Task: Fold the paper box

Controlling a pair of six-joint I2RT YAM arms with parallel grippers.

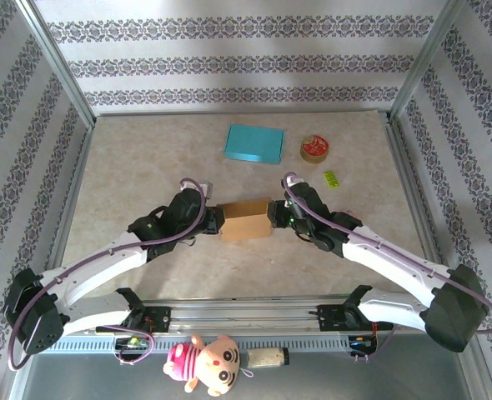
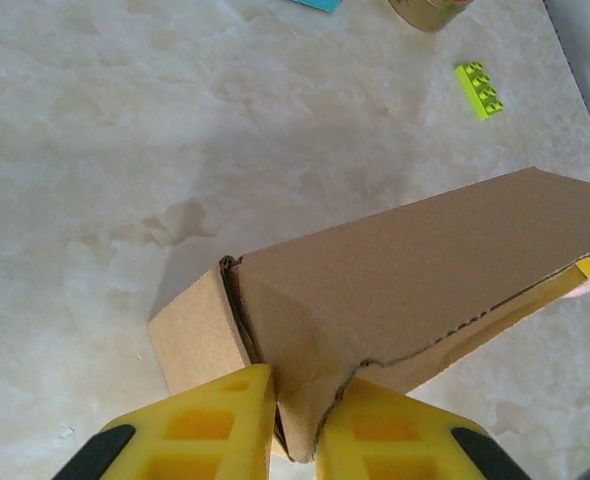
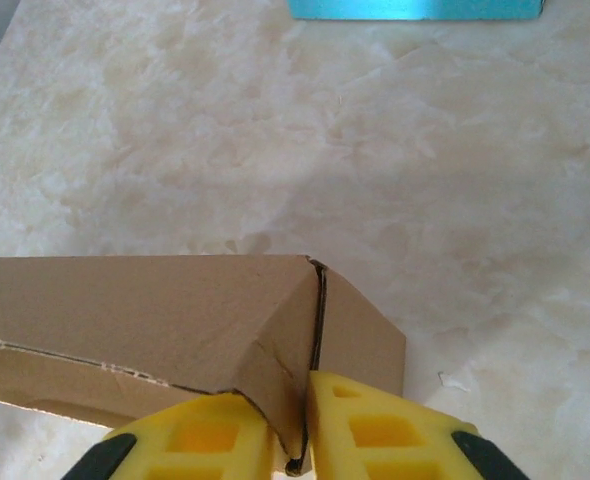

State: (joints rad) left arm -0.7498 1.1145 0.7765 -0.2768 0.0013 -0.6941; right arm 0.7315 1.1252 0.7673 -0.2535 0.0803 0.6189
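The brown paper box lies in the middle of the table between my two arms, its lid down and a torn perforated edge along its near side. My left gripper is at its left end. In the left wrist view the yellow fingers are around a bent end flap of the box, with the gripper slightly open. My right gripper is at the right end. In the right wrist view it is slightly open around the end flap of the box.
A teal flat box lies at the back centre, with a red-topped round tin to its right. Nearer the right arm lies a small green brick. A pink plush toy sits below the front rail. Metal frame posts border the table.
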